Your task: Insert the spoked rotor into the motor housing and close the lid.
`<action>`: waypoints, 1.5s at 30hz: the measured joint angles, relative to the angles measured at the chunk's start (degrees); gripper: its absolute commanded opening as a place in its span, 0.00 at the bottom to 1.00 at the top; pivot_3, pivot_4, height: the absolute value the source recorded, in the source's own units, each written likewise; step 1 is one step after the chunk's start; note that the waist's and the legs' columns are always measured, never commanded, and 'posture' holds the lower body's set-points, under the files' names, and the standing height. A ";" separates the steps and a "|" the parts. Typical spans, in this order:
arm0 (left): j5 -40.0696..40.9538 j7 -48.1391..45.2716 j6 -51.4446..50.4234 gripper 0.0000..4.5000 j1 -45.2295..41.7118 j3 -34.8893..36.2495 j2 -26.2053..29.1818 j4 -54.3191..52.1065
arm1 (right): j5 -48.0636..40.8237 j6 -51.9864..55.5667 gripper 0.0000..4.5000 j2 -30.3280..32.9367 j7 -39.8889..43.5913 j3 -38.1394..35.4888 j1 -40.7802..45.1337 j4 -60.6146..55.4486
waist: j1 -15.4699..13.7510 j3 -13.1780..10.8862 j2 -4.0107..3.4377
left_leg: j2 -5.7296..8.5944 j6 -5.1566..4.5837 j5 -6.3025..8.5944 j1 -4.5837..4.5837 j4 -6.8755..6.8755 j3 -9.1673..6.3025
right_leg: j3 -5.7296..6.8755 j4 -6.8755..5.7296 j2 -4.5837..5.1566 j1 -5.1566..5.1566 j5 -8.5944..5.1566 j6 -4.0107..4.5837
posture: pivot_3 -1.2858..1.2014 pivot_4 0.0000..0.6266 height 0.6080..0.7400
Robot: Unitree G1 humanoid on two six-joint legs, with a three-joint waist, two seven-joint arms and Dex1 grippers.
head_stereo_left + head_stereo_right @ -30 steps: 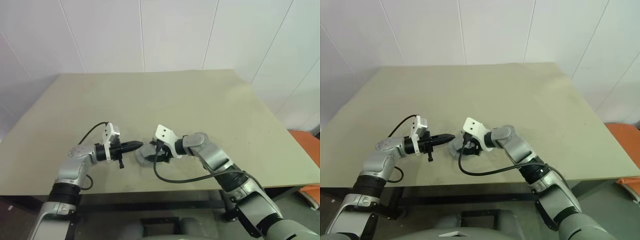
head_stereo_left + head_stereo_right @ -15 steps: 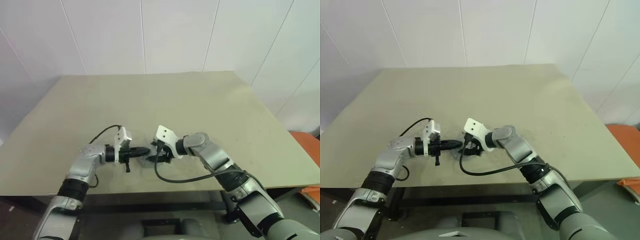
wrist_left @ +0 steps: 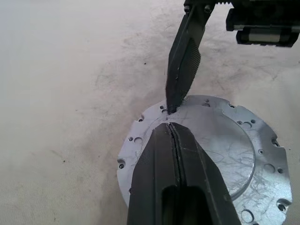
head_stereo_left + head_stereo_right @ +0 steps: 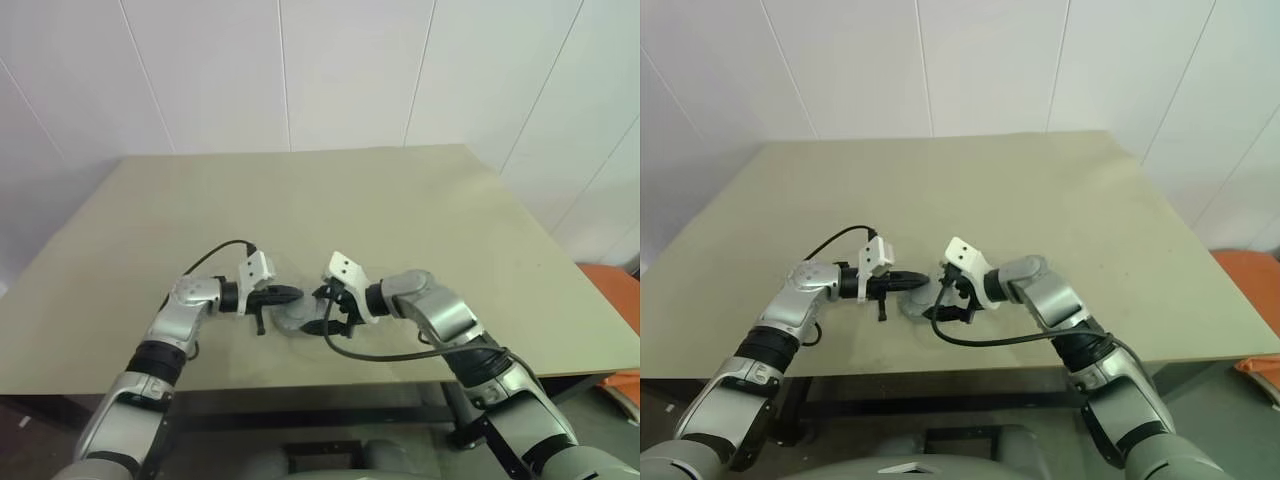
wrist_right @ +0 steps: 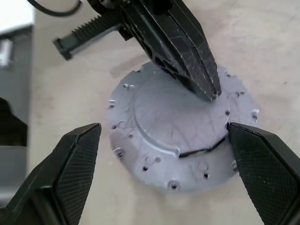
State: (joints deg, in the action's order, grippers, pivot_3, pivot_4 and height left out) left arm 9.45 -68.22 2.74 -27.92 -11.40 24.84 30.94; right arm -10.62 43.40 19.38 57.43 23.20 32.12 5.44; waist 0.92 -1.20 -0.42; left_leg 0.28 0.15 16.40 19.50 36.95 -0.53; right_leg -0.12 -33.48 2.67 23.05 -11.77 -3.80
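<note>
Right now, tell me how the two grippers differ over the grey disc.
The left gripper has its fingers pressed shut into one point; the right gripper holds its fingers spread wide. The left gripper's tip rests on top of the round grey lid; the right gripper's fingers are open at the lid's edge, one fingertip over the lid. Both have black fingers and meet at the same lid on the table.

No readable text, labels, brands or numbers anywhere: not on the disc [image 5: 180, 136], pincers or surface [image 4: 400, 200].
</note>
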 measured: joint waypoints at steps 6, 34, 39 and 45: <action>0.34 -2.52 -1.25 0.00 -0.70 0.43 0.40 0.11 | -3.99 3.24 1.00 -0.50 1.42 -3.82 2.70 4.70 | -0.08 -0.10 0.04 | -0.03 -0.18 0.04 0.25 -0.04 -0.03 | 0.17 -0.11 -0.06 0.16 -0.03 -0.04 | 0.52 0.00 1.00; 0.89 -8.04 -7.00 0.00 -1.78 1.41 2.33 0.23 | -14.46 32.53 1.00 -3.98 -6.90 -11.38 1.31 2.34 | 0.11 -0.15 0.01 | -0.06 -0.25 0.06 0.76 0.07 -0.05 | 0.20 -0.52 -0.10 0.71 -0.07 -0.06 | 0.52 0.00 1.00; 0.92 -8.46 -6.98 0.00 -1.60 1.71 3.15 0.47 | -14.41 37.66 1.00 -12.36 -16.58 -18.61 1.78 4.47 | 1.24 -0.04 0.22 | -0.15 -0.23 0.06 0.57 0.07 -0.15 | 0.23 -0.70 -0.10 0.68 -0.03 0.04 | 0.52 0.00 1.00; 0.77 -8.89 -6.62 0.00 -2.36 1.17 2.30 1.77 | -13.84 40.65 1.00 -26.11 -31.87 -35.17 5.96 13.64 | 3.19 -0.33 -0.60 | -1.15 -0.05 0.21 1.06 -0.17 -1.26 | 2.42 0.66 -0.11 0.62 0.06 0.09 | 0.52 0.00 1.00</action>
State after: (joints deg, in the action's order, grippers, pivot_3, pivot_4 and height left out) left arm 10.22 -77.11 -3.88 -30.28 -10.23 27.14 32.71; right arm -24.47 84.04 -6.73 25.56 -11.98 38.08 19.08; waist 4.11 -1.52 -1.01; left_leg -0.87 0.10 16.62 20.57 36.78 -1.79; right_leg 2.29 -32.82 2.56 23.67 -11.70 -3.71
